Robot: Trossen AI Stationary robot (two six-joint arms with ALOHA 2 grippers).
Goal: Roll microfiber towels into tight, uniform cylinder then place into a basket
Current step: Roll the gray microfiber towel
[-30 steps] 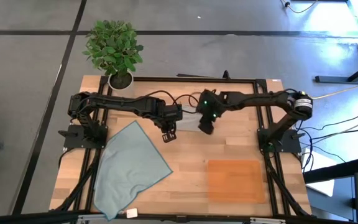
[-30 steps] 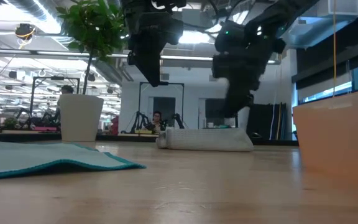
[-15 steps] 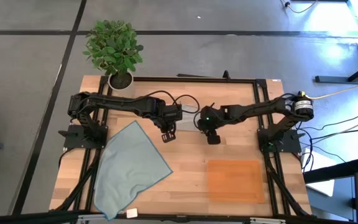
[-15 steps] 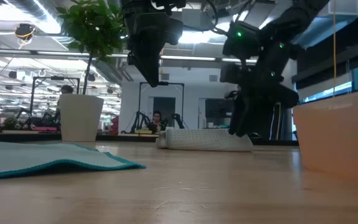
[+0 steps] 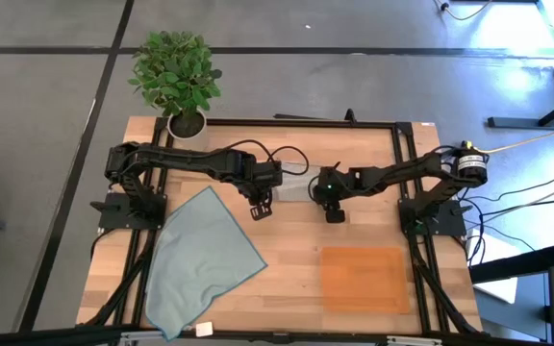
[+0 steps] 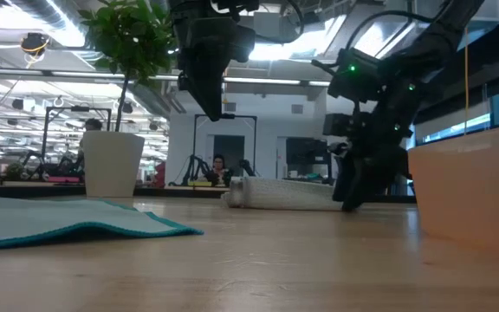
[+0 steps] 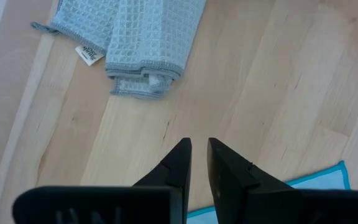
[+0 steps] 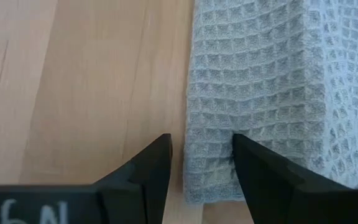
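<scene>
A light grey waffle towel lies folded (image 5: 291, 186) on the table's far middle (image 6: 284, 195). My right gripper (image 8: 201, 158) is down at the folded towel's right end (image 6: 351, 198), open: one finger over the towel's end edge, the other over bare wood. My left gripper (image 5: 261, 208) hangs above the table near the folded towel's left end (image 7: 199, 149), shut and holding nothing. The pale blue-grey towel (image 5: 205, 259) lies spread flat at the near left. The orange-brown basket (image 5: 364, 279) rests at the near right. My right gripper comes slanting down at the folded towel's right end (image 8: 211, 168), its fingers either side of the end's edge. Whether a finger touches the cloth, I cannot tell. The folded towel lies on the table.
A white pot with a green plant (image 5: 187, 123) stands at the table's far left corner. Bare wood lies between the flat towel and the basket (image 6: 470, 195). A black frame runs round the table's edge (image 5: 287, 122).
My right gripper has sunk to the table and shifted a little toward the near and right edges, ending at the folded towel's right end; its wrist has rolled on the way. Its finger gap looks unchanged. The folded towel stays where it was.
</scene>
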